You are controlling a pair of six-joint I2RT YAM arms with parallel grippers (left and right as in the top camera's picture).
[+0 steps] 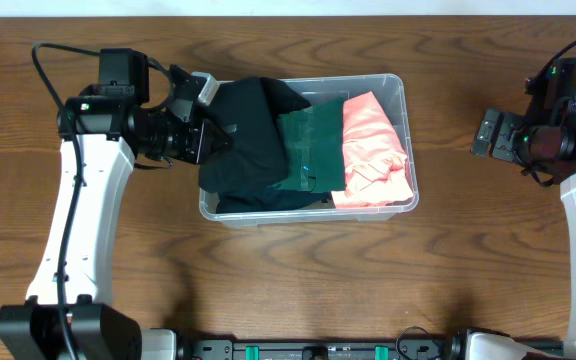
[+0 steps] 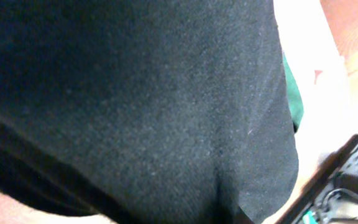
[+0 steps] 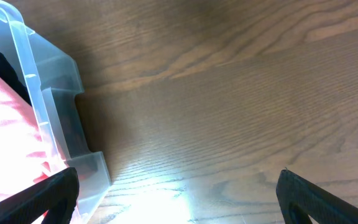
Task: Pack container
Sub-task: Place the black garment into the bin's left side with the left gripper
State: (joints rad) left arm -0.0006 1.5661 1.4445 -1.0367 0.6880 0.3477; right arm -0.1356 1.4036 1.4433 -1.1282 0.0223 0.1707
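The container (image 1: 308, 214) sits mid-worktop (image 1: 288, 300), holding a green cloth (image 1: 308, 150) and a pink cloth (image 1: 373, 150). The left tool (image 1: 208, 138) is pinched shut on the black cloth (image 1: 248, 130) at the container's left end, so this looks like the placing step. The next move probably calls for lowering, letting go and tucking the overhang inside. The right tool (image 1: 484, 132) gapes wide and empty, well to the right.

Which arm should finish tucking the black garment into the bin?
Left. The left gripper is shut on the black garment at the left end of the container, where the cloth hangs over the rim. The right gripper stands open over the table beyond the far end.
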